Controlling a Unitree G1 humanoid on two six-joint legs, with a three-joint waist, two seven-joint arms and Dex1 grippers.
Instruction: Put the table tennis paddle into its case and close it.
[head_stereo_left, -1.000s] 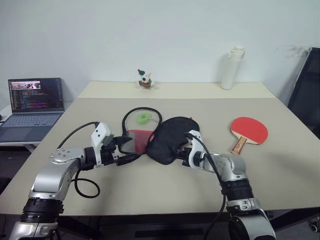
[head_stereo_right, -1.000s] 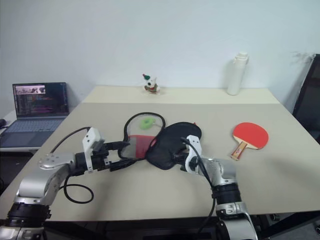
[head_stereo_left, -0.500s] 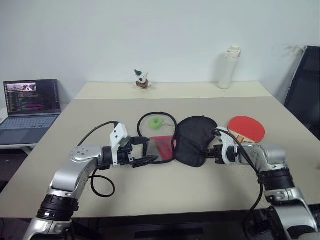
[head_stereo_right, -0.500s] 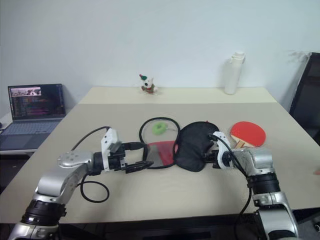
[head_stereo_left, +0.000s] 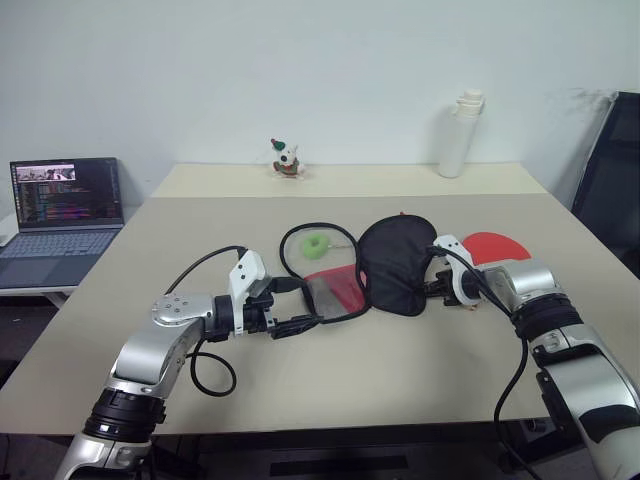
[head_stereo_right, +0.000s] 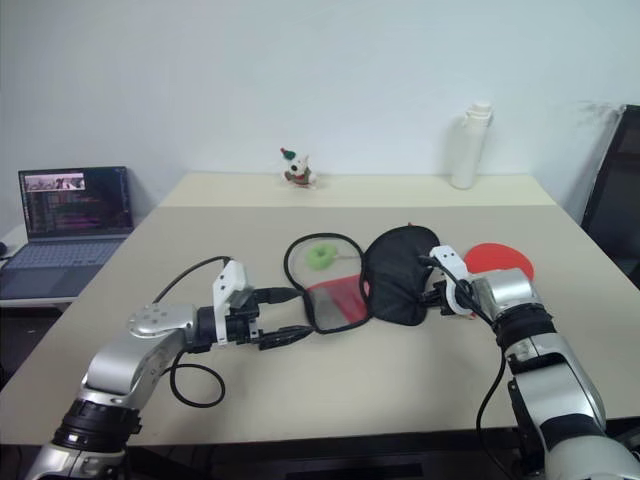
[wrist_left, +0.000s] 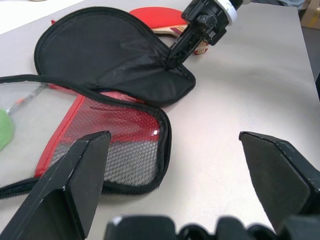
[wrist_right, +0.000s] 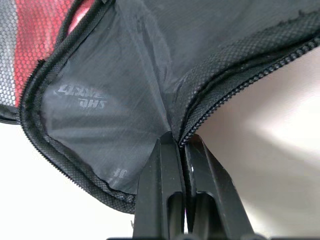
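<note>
The case lies open at the table's middle. Its red mesh panel (head_stereo_left: 337, 292) rests flat, and its black flap (head_stereo_left: 393, 262) lies nearly flat. My right gripper (head_stereo_left: 432, 288) is shut on the flap's zip edge (wrist_right: 176, 131). My left gripper (head_stereo_left: 308, 303) is open, level with the table, its fingers (wrist_left: 82, 167) just short of the mesh panel's near edge. The table tennis paddle (head_stereo_left: 497, 245) lies behind the flap on the right, its red blade partly hidden; its wooden handle (wrist_left: 201, 48) shows in the left wrist view.
A small green object (head_stereo_left: 318, 246) sits in the case's clear half. On the left is an open laptop (head_stereo_left: 64, 207). A toy figure (head_stereo_left: 286, 158) and a white bottle (head_stereo_left: 459, 133) stand at the back, a black chair (head_stereo_left: 612, 190) at the right edge.
My right gripper has swung to the right and slightly forward with the black flap, pulling the case rightward and sliding the flap toward the paddle. The left gripper followed a little to the right.
</note>
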